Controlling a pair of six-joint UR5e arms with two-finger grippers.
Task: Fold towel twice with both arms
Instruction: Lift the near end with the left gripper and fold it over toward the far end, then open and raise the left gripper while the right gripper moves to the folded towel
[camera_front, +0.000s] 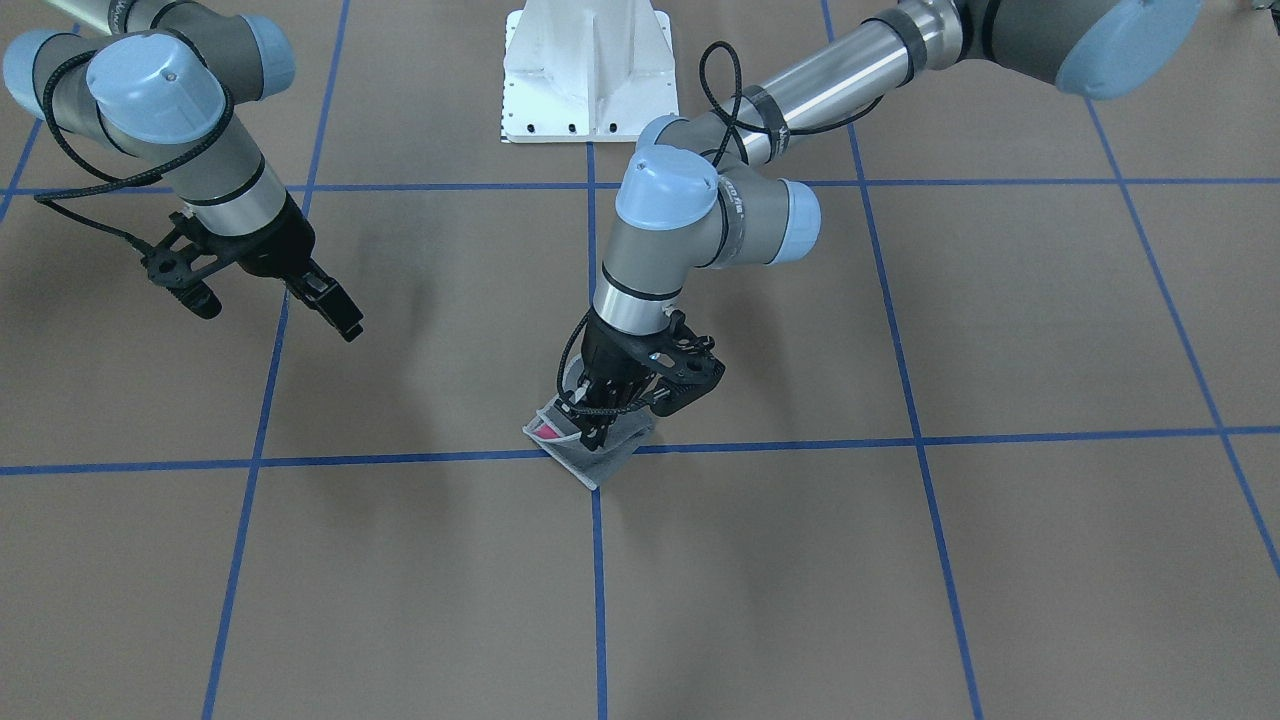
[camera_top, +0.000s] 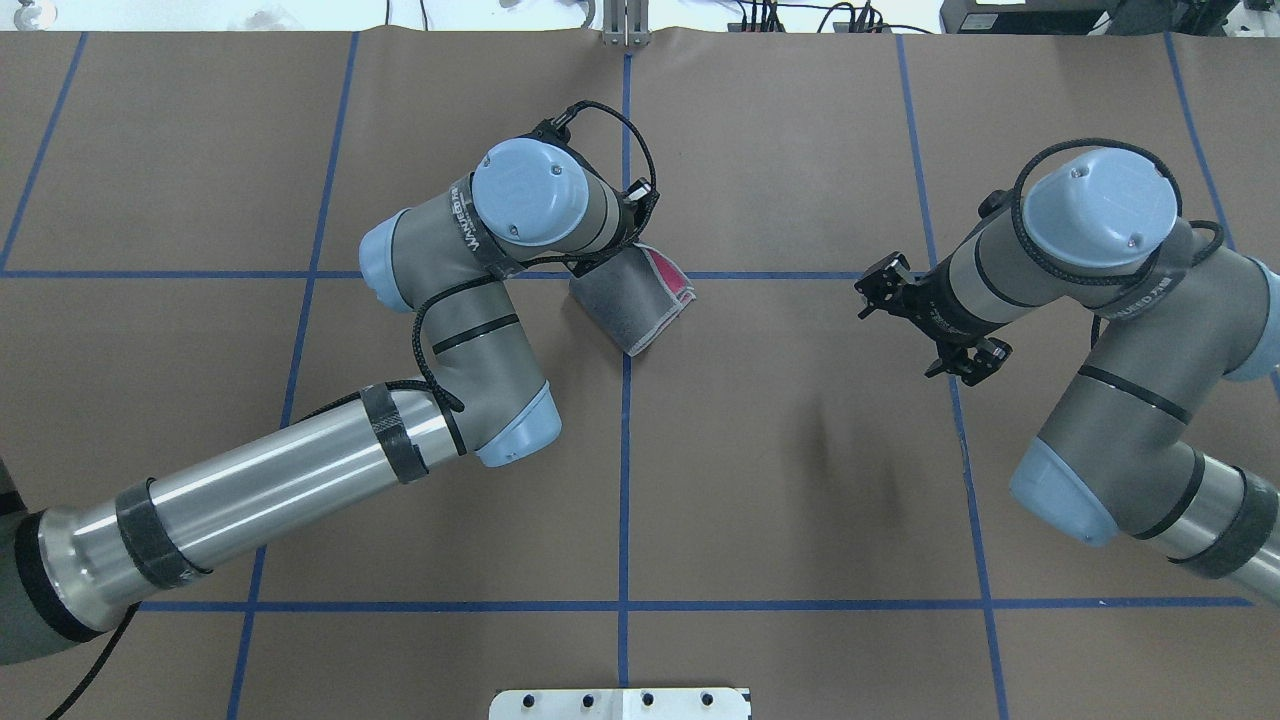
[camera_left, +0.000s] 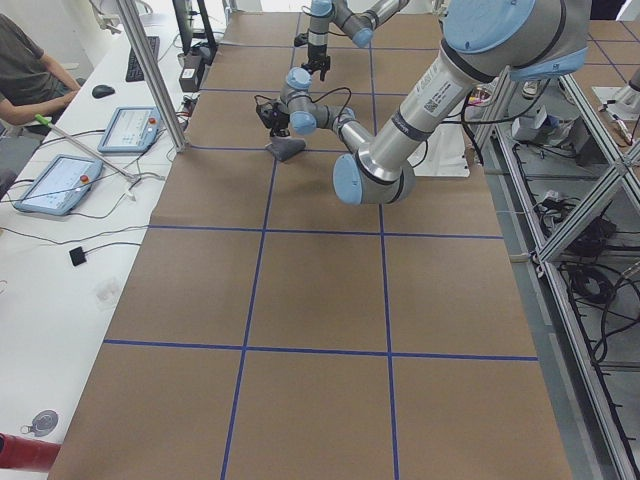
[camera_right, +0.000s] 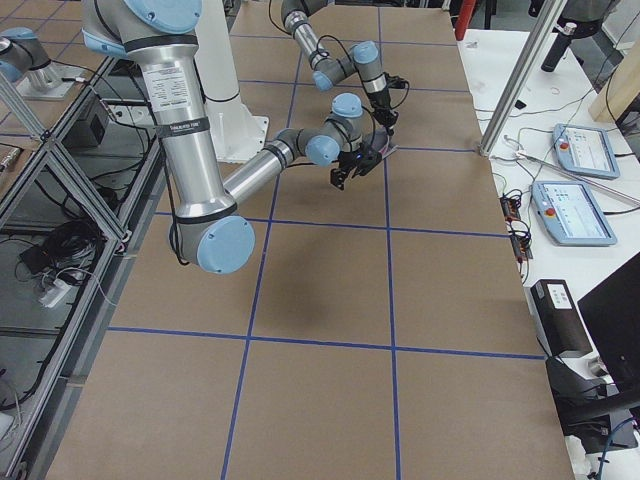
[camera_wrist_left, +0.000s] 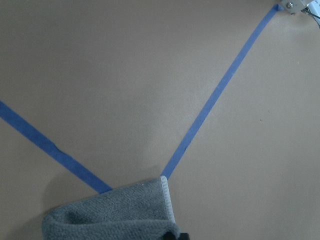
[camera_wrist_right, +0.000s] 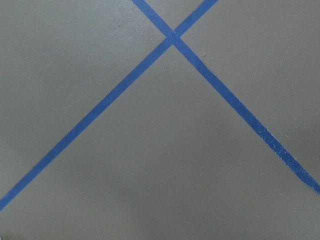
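The towel lies folded near the table's middle, where two blue tape lines cross, dark grey face out, with a strip of pink showing at one open edge. It also shows in the overhead view and at the bottom of the left wrist view. My left gripper points down and is shut on the towel's upper layer near that edge; in the overhead view the wrist hides it. My right gripper hangs open and empty above bare table, well apart from the towel, and also shows in the overhead view.
Brown paper with a grid of blue tape lines covers the table. The white pedestal base stands at the robot's side. In the exterior left view, tablets and cables lie along the operators' side edge.
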